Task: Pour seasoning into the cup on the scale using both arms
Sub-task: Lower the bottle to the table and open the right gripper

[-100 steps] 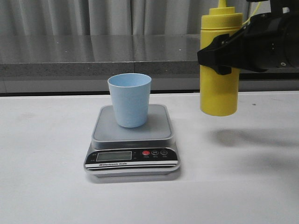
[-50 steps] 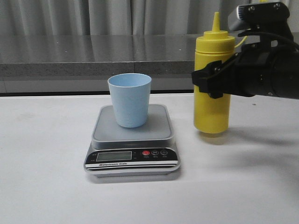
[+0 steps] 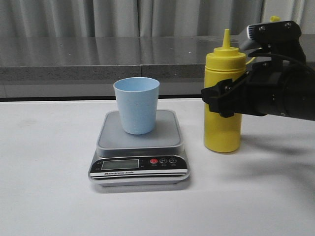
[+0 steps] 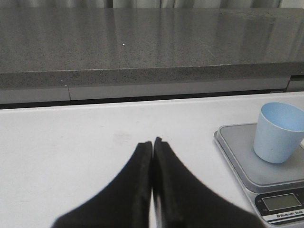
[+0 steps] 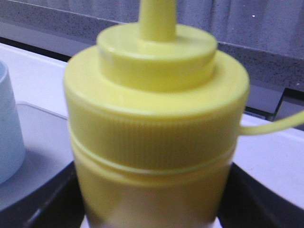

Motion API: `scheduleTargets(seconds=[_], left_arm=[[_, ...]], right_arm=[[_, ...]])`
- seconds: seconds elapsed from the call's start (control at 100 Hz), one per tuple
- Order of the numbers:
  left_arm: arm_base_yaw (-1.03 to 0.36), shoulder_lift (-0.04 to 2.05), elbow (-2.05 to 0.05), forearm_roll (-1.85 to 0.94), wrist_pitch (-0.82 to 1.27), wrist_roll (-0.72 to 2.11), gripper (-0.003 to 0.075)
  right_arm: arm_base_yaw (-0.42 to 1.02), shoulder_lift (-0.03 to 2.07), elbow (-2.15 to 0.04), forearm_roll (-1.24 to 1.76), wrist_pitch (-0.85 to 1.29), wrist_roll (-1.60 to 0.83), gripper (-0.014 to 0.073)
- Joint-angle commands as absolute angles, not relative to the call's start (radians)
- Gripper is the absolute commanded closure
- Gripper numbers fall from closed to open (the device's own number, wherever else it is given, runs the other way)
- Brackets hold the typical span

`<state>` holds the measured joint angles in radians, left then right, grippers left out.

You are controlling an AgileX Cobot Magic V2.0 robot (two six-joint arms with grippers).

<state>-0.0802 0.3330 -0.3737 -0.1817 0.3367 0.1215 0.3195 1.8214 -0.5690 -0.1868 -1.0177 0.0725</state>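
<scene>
the right gripper (image 3: 222, 98) is clamped around the upright seasoning bottle (image 3: 224, 129), which stands on the table (image 3: 49, 196) just right of the scale (image 3: 140, 150); the cup (image 3: 137, 105) sits on its platform; the left gripper (image 4: 152, 147) is pressed closed, holding nothing, near the scale.

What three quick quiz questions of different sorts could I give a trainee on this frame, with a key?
1. True or false: the cup stands upright on the scale.
2. Which pincer grips the seasoning? A) left B) right C) neither
3. Fill in: the seasoning bottle rests on the ____ beside the scale.

Key: 1 true. 2 B: the right pincer is shut around the bottle's middle, while the left pincer is shut on nothing over the table. 3 table.
</scene>
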Motion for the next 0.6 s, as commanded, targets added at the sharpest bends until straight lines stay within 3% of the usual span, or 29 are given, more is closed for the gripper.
scheduleTargets(seconds=[0.0, 0.14, 0.42, 0.59], left_arm=[[-0.079, 0.341, -0.401, -0.197, 0.251, 0.119, 0.0740], [-0.079, 0.341, -0.401, -0.197, 0.251, 0.119, 0.0740], [-0.079, 0.341, -0.401, -0.197, 0.251, 0.119, 0.0740], [-0.079, 0.341, -0.401, -0.197, 0.251, 0.119, 0.0740]], right_arm=[[0.316, 1.790, -0.567, -0.180, -1.100, 0.063, 0.0344], [0.316, 1.790, -0.547, -0.179, -1.124, 0.063, 0.0288], [0.316, 1.790, -0.542, -0.178, -1.131, 0.065, -0.0076], [0.316, 1.790, -0.542, -0.175, -1.131, 0.065, -0.0059]])
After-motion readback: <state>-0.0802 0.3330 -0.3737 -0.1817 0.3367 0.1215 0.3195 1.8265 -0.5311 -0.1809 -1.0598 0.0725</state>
